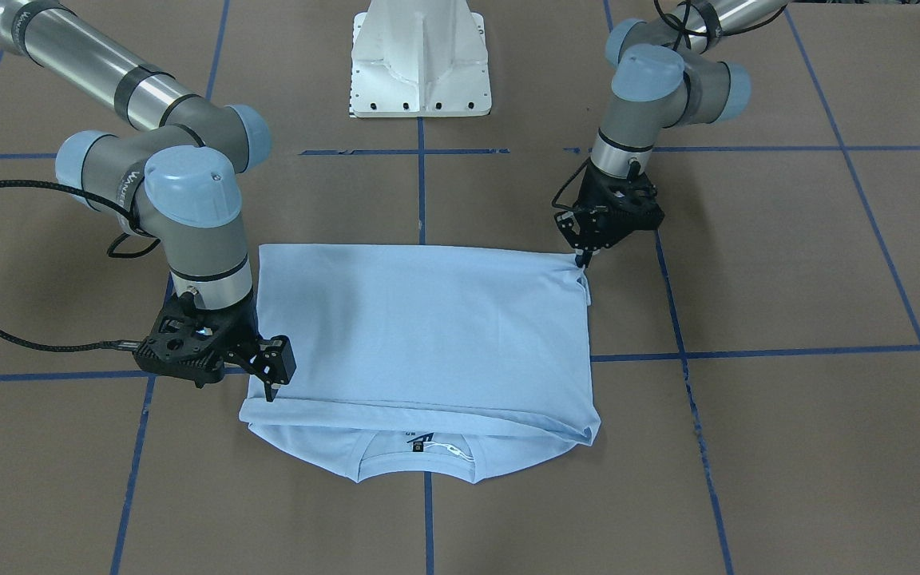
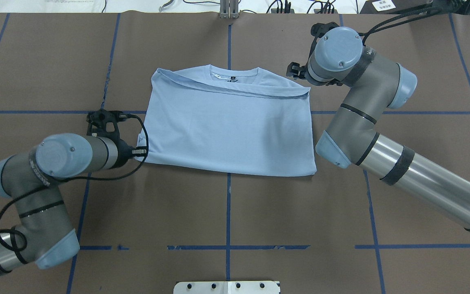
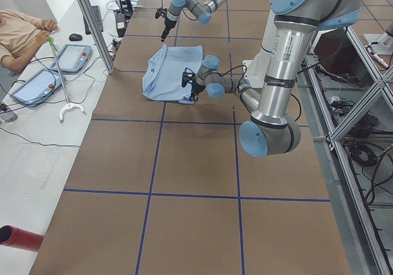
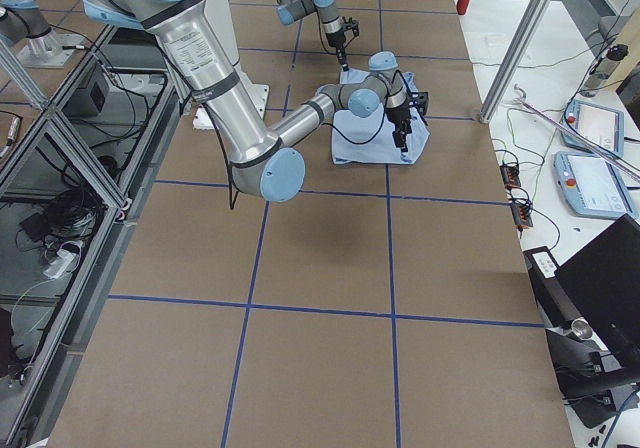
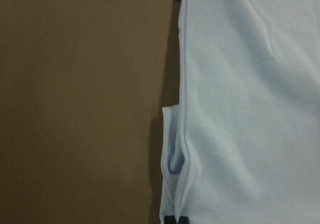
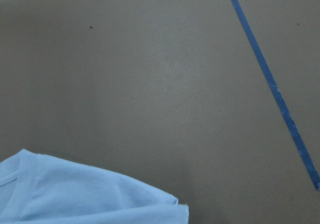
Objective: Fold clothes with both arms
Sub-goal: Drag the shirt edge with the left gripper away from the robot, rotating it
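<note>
On matte brown table [image 1: 787,255], smooth blue T-shirt [image 1: 428,319], folded rectangle, curved collar [image 1: 396,463]

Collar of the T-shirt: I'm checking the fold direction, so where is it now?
In the overhead view the collar lies at the far edge of the T-shirt, away from the robot, peeking out beyond the folded-over layer.

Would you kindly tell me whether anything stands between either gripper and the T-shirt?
Nothing visible does. The left gripper is at one corner of the T-shirt, and the right gripper is at its opposite side edge, with no object in between in the front-facing view.
</note>
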